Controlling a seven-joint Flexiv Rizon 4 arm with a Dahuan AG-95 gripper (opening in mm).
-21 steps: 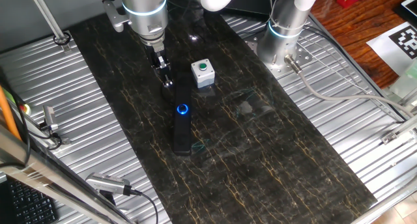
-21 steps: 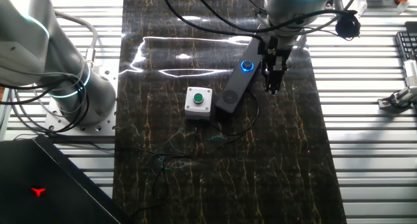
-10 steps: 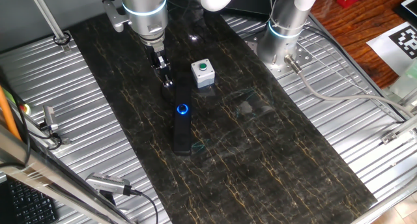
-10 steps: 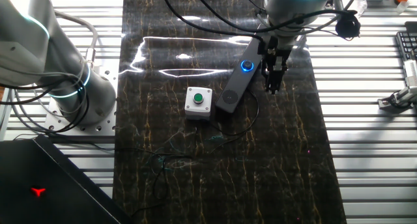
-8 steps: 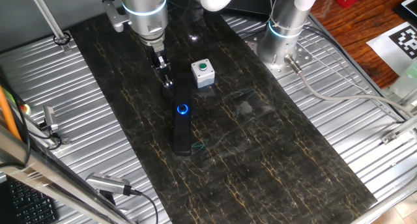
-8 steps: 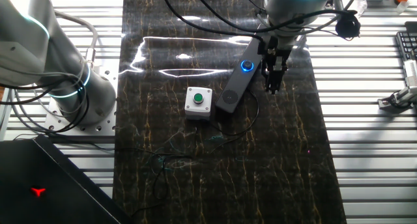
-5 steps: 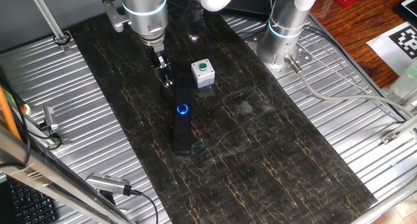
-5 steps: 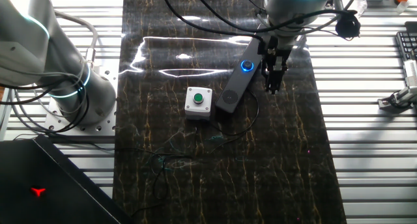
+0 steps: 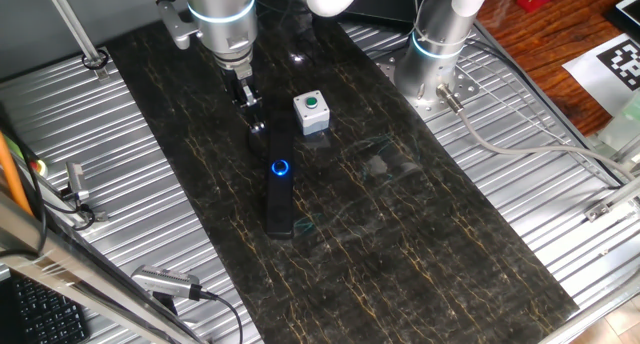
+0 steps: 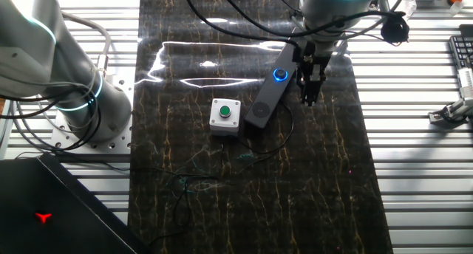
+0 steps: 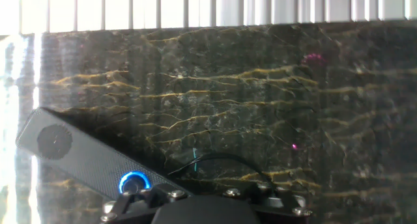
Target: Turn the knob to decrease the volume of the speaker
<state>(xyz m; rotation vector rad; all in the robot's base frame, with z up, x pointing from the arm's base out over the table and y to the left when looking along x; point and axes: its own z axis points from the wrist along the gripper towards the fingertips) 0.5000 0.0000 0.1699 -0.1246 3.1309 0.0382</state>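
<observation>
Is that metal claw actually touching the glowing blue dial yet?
Apart. In the other fixed view the gripper hangs beside the speaker, with dark table showing between it and the knob. One fixed view also shows the knob uncovered.

You get two high fixed cameras looking down at the dark tabletop [image 9: 420, 234] from opposite sides, both framing the speaker [image 9: 279, 184], while your hand camera sits close, looking straight down, with that speaker [image 11: 91, 162] at lower left.
</observation>
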